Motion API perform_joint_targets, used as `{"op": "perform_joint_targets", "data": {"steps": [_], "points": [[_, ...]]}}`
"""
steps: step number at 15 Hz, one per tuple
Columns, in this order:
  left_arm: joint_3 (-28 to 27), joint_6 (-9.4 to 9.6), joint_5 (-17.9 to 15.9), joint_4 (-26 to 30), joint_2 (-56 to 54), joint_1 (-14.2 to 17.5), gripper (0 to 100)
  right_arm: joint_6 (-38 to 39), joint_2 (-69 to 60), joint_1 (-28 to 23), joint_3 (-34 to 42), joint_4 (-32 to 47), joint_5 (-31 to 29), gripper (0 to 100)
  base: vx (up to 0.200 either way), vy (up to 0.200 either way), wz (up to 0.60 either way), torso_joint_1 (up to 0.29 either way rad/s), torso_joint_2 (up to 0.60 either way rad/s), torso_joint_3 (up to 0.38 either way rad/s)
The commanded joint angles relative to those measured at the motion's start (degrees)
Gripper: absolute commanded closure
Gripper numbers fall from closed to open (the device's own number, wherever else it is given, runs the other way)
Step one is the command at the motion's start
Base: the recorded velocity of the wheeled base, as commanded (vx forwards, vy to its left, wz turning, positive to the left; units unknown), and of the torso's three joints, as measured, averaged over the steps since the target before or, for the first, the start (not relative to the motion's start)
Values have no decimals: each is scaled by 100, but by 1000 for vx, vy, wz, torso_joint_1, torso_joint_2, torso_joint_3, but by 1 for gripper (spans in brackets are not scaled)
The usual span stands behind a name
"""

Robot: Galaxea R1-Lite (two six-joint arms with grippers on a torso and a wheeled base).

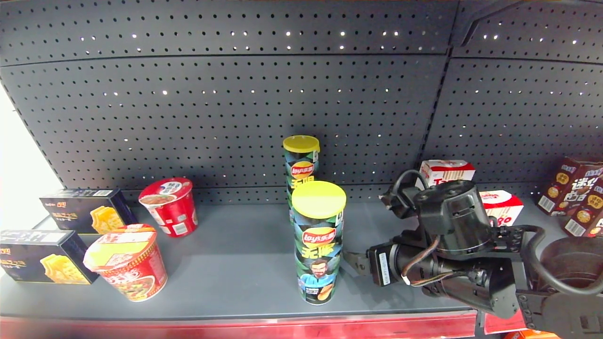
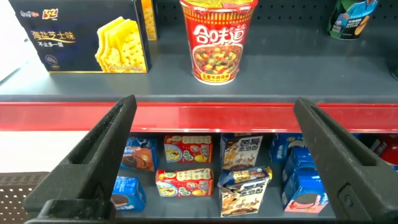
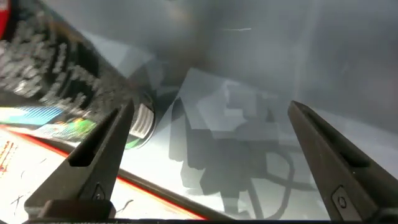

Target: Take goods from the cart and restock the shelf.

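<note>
Two tall chip cans with yellow lids stand on the grey shelf (image 1: 235, 263), one in front (image 1: 318, 240) and one behind it (image 1: 301, 165). My right gripper (image 1: 351, 261) sits low on the shelf just right of the front can, apart from it. In the right wrist view this gripper (image 3: 211, 109) is open with only shelf surface between its fingers, and the can (image 3: 62, 74) lies blurred past one finger. My left gripper (image 2: 214, 102) is open and holds nothing, in front of the shelf's red front rail (image 2: 205, 115).
Two red cup noodles (image 1: 129, 263) (image 1: 169, 205) and two dark cracker boxes (image 1: 42, 256) (image 1: 87, 209) fill the shelf's left side. White-and-red boxes (image 1: 445, 172) and brown boxes (image 1: 577, 197) stand at the right. Several small packs (image 2: 186, 168) sit on the lower shelf.
</note>
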Motion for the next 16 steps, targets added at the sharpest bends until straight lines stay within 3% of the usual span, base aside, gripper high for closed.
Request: {"op": "perform_joint_targets", "data": {"steps": [1,16], "points": [[0,-1,2,6,8,1,0,-16,-8,-51,-23,3,1,0,0,0,0,0,0,0],[0,-1,2,6,8,1,0,-42,176,2,-243,21,62,0,0,0,0,0,0,0]]}}
